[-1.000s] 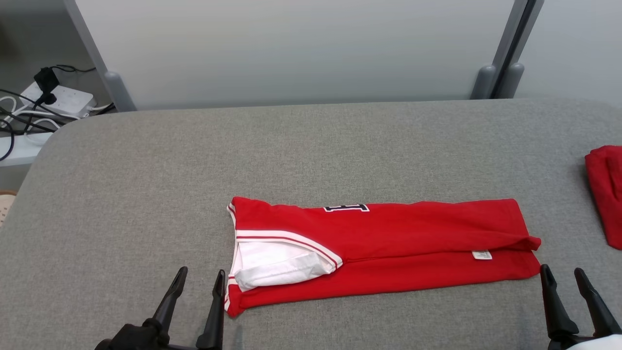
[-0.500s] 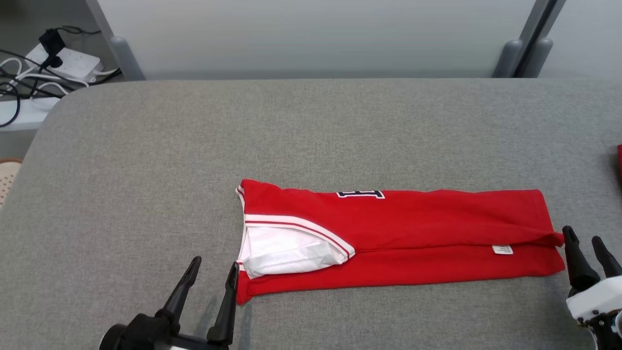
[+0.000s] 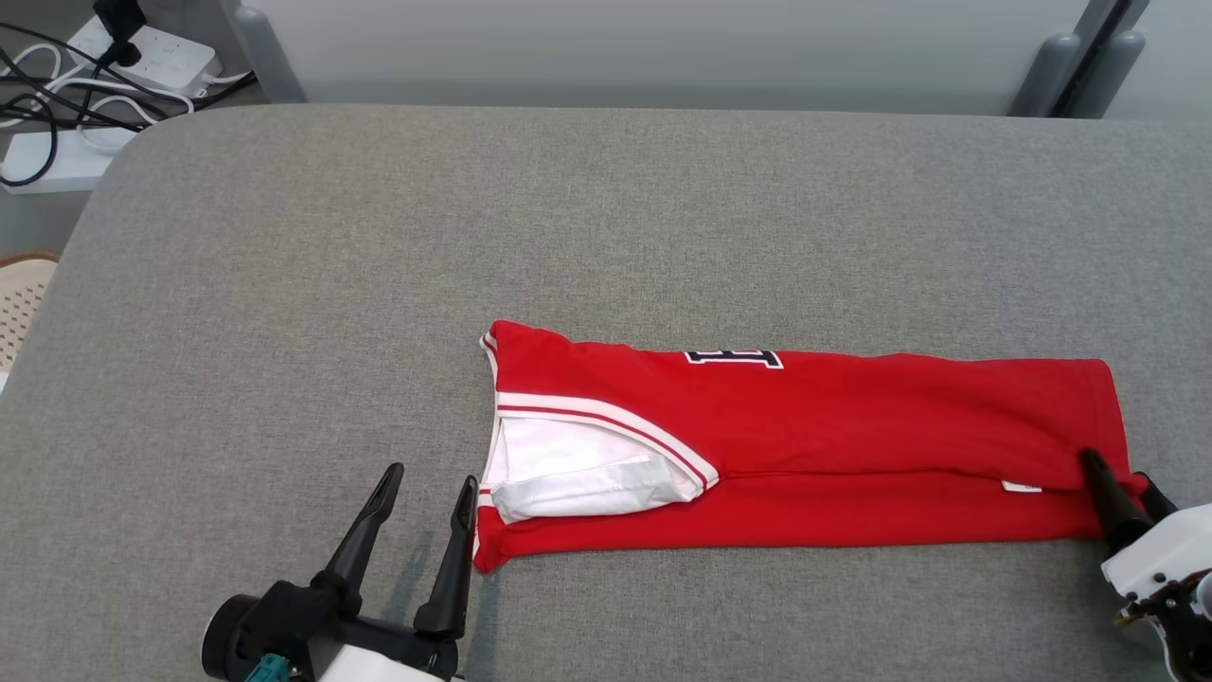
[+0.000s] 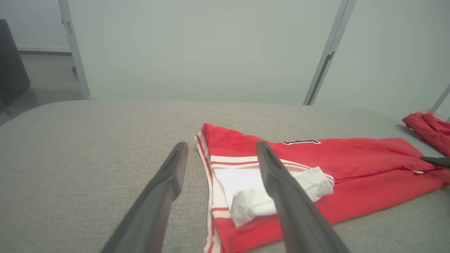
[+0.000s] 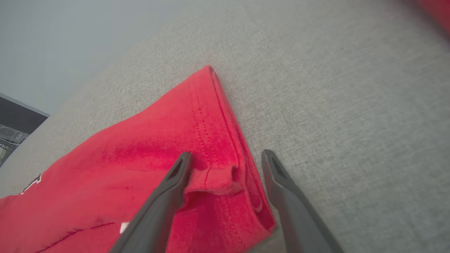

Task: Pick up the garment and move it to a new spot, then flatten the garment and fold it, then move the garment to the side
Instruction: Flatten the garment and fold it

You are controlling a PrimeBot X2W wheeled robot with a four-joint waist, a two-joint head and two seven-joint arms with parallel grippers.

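The red garment (image 3: 852, 436), with white trim and a white lining showing at its left end, lies folded into a long strip on the grey padded table (image 3: 379, 246). My left gripper (image 3: 428, 475) is open at the strip's near left corner, its right finger against the trimmed edge. In the left wrist view, my left gripper (image 4: 221, 144) has one finger over bare table and the other over the white lining of the garment (image 4: 351, 158). My right gripper (image 3: 1115, 466) is open at the strip's right end. The right wrist view shows that gripper (image 5: 226, 154) straddling the garment's (image 5: 158, 140) folded hem corner.
Another red cloth (image 4: 427, 128) lies on the table beyond the garment's right end. Power strips and cables (image 3: 123, 57) sit on the floor past the far left corner. A woven basket (image 3: 24, 294) stands off the left edge. Grey partition posts (image 3: 1070, 66) stand behind the table.
The head camera has tilted down and shifted. My right gripper has moved forward from beside the garment's right end to straddle its hem. My left gripper has edged closer to the left corner.
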